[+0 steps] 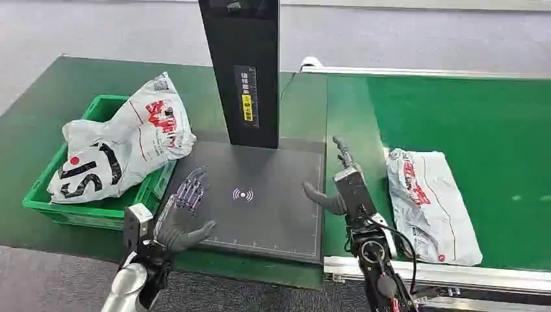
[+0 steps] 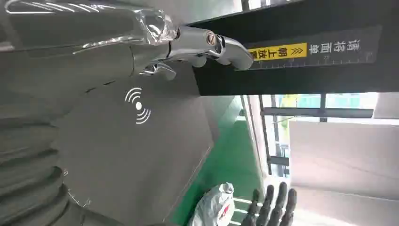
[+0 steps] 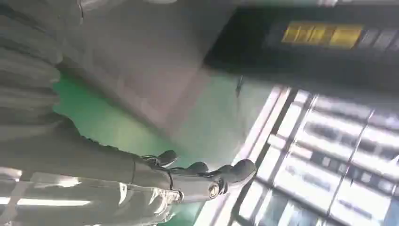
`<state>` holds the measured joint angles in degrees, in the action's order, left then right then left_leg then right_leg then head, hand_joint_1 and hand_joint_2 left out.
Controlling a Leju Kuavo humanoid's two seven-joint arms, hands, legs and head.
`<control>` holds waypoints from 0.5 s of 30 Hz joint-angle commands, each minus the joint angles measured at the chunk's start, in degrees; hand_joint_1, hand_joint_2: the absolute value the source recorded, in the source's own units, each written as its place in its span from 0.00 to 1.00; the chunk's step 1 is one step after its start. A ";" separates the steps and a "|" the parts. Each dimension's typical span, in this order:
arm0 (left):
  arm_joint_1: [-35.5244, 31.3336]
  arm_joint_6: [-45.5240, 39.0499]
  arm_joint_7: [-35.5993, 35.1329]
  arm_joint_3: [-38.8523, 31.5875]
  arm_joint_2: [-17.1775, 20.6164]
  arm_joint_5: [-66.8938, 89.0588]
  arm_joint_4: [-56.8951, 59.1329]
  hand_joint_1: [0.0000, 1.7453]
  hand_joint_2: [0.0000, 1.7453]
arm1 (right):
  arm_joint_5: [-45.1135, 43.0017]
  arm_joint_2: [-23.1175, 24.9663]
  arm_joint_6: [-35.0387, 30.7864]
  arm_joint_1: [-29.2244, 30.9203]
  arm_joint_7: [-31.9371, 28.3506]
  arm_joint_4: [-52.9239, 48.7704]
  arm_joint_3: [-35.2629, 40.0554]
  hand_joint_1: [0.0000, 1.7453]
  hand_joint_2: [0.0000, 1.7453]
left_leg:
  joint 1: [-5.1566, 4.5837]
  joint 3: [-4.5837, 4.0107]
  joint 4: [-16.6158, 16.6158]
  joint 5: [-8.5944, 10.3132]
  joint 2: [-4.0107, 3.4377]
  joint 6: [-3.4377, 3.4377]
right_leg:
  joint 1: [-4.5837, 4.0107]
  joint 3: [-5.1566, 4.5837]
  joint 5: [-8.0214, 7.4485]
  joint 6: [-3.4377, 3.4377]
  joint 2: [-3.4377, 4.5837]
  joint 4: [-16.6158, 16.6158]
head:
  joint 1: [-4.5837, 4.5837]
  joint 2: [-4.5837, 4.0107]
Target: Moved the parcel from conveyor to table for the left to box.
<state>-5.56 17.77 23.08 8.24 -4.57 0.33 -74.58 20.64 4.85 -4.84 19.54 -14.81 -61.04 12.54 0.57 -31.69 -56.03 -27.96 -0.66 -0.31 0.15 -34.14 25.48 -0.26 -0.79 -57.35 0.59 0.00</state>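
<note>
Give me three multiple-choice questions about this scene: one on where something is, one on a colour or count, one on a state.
1. Where does the flat white plastic parcel with red print lie?
A. green conveyor belt
B. dark scanner pad
C. floor
2. What colour is the plastic crate holding two white bags?
A. blue
B. green
C. red
3. What is the right robot hand doing?
A. gripping a parcel
B. pressing a bag
C. holding nothing, fingers apart

Answers: 1 A, the parcel rests on the belt beside the right robot hand. 2 B, its rim is green. 3 C, nothing sits between its fingers.

Parcel-sorting station: conveyor, scanner pad.
</note>
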 commanded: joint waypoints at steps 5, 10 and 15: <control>0.22 -0.05 -0.88 -1.50 0.55 0.36 0.58 0.00 1.00 | 13.67 -6.77 -11.28 9.38 5.37 15.18 -9.01 0.00 1.00 | -0.02 0.09 0.05 0.01 0.06 0.02 | 0.03 0.11 -0.02 -0.02 0.02 0.06 | -0.02 0.00; 1.30 -0.26 -1.25 -2.15 -0.01 0.64 -0.40 0.00 1.00 | 20.24 -7.47 -14.08 6.81 13.24 15.68 -11.95 0.00 1.00 | 0.00 0.15 0.08 0.00 0.10 0.01 | 0.02 0.17 0.00 -0.02 0.01 0.10 | -0.02 0.00; 1.26 -0.38 -2.59 -2.31 -0.51 1.28 -0.98 0.00 1.00 | 27.89 -7.65 -14.13 -0.24 22.12 11.38 -16.09 0.00 1.00 | 0.01 0.22 0.16 0.02 0.27 0.03 | 0.01 0.28 0.03 -0.03 -0.14 0.18 | 0.00 0.00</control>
<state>-4.51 17.66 21.88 7.39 -4.55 0.85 -75.65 42.56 -2.19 -18.82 24.72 0.75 -51.01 2.86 0.57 -31.69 -56.04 -27.97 -0.61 -0.31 0.15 -34.15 25.48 -0.26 -0.80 -57.35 0.59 0.00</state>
